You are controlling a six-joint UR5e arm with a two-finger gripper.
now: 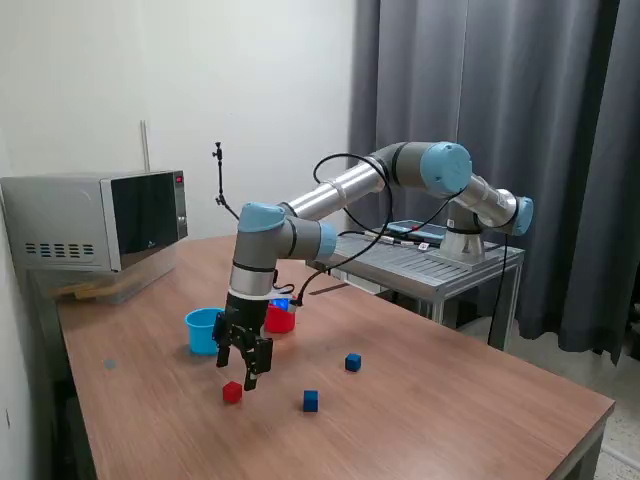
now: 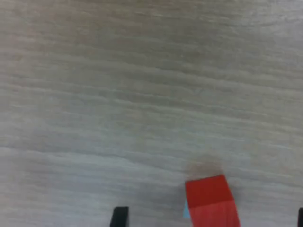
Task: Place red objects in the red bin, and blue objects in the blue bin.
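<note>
The wooden table (image 1: 430,400) carries everything. The UR5e arm (image 1: 330,195) reaches across it from its stand and bends straight down at the wrist. The light blue cup (image 1: 203,330) and the red cup (image 1: 280,319) stand just behind that wrist. The gripper (image 1: 246,368) hangs low, jaws spread and empty. A red cube (image 1: 232,392) lies on the table just below and slightly toward the exterior view's left of the fingertips; in the wrist view this cube (image 2: 210,203) sits between the two finger tips, about midway, so a short descent should likely bracket it. Two blue cubes (image 1: 310,401) (image 1: 352,362) lie toward the exterior view's right.
</note>
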